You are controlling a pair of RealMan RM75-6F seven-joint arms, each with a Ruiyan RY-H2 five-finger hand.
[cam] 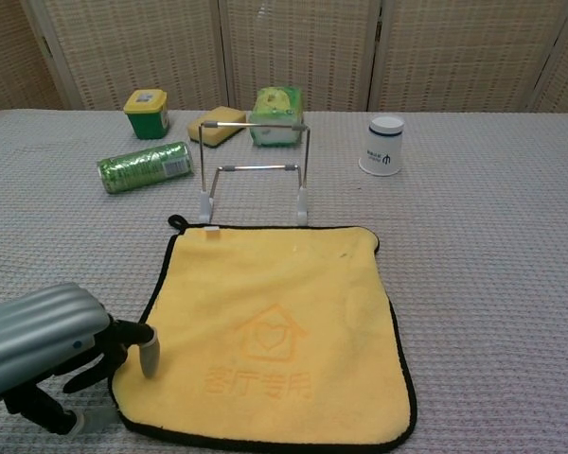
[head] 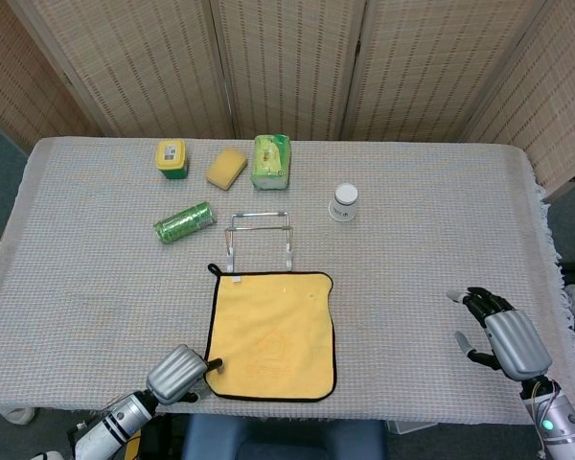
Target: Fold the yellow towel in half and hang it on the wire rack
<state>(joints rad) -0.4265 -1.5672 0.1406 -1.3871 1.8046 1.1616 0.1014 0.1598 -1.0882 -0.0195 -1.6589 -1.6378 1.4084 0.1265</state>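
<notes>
The yellow towel (head: 273, 335) (cam: 275, 322) with black trim lies flat on the table, its far edge just in front of the wire rack (head: 259, 235) (cam: 254, 170), which stands upright. My left hand (head: 180, 374) (cam: 47, 345) is at the towel's near-left corner. One fingertip (cam: 150, 357) rests on the towel's left edge, and the other fingers are tucked low beside it. Whether the edge is pinched does not show. My right hand (head: 498, 335) hovers by the table's near-right edge, fingers apart and holding nothing; it appears only in the head view.
Behind the rack are a green roll (head: 184, 222) (cam: 144, 166), a yellow-lidded green tub (head: 172, 158) (cam: 147, 113), a yellow sponge (head: 226, 168) (cam: 218, 125), a green tissue pack (head: 271, 161) (cam: 277, 115) and a white cup (head: 344, 202) (cam: 384, 145). Folding screens close off the back.
</notes>
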